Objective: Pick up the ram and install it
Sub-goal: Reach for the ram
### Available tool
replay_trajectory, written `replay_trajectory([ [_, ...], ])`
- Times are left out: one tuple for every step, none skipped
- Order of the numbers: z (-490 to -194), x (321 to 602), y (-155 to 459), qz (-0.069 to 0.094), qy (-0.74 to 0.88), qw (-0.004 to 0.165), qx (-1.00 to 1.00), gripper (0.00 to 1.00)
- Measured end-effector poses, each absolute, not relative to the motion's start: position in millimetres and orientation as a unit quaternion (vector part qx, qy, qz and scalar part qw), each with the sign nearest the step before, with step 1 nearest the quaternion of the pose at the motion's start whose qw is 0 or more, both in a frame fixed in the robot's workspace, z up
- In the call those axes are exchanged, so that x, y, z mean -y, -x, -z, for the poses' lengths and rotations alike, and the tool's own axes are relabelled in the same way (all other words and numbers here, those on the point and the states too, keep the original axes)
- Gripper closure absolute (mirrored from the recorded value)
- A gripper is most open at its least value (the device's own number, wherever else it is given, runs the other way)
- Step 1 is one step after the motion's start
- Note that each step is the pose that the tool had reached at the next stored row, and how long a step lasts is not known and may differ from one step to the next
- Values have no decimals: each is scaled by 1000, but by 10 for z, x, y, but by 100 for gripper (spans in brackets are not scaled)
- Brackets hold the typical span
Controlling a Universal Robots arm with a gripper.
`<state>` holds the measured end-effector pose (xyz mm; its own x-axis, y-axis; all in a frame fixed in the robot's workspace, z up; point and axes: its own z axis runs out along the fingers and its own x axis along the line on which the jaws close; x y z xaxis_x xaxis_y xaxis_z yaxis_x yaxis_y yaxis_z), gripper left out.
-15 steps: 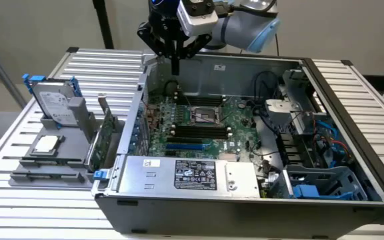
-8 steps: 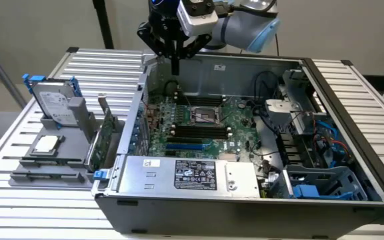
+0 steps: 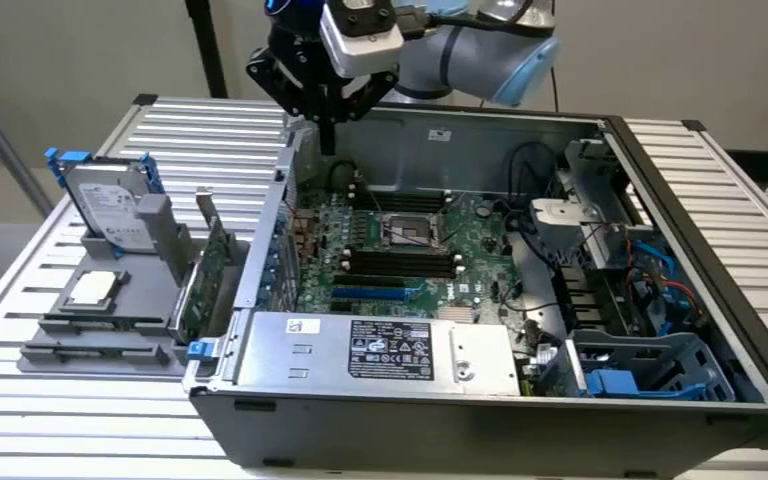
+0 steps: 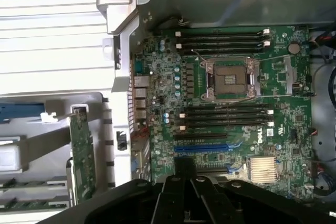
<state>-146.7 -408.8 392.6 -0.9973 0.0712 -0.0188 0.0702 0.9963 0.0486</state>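
My gripper (image 3: 327,128) hangs above the far left corner of the open computer case (image 3: 704,190), fingers pointing down and drawn together with nothing seen between them. In the wrist view the gripper (image 4: 184,179) is over the motherboard (image 4: 163,77), next to the blue slot. Thin greenish strips, which look like the ram (image 4: 29,201), lie edge-up in the grooves of the grey holder (image 3: 144,300) outside the case, well apart from the gripper. Black memory slots (image 4: 226,116) beside the bare processor socket (image 4: 230,80) stand unfilled.
The holder also carries a hard drive (image 3: 111,205), a processor (image 3: 93,288) and an upright green expansion card (image 3: 195,290) with a metal bracket. A power supply (image 3: 371,350) sits at the case's near side. Cables and a blue drive cage (image 3: 651,375) occupy the exterior view's right.
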Motion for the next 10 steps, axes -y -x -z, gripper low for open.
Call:
replay_trajectory([
  [-3926,4104,1511,-24,-35,10,-999,100],
  [-3925,4121,1556,-24,-35,10,-999,100],
  [-3925,4137,1601,-24,-35,10,-999,100],
  [-3924,4153,1646,-24,-35,10,-999,100],
  [-3924,4169,1691,-24,-35,10,-999,100],
  [-3923,4185,1736,-24,-35,10,-999,100],
  [-3923,4202,1785,-24,-35,10,-999,100],
  [-3922,4217,1830,-24,-35,10,-999,100],
  [-3921,4232,1875,-24,-35,10,-999,100],
  [-3920,4248,1922,-24,-35,10,-999,100],
])
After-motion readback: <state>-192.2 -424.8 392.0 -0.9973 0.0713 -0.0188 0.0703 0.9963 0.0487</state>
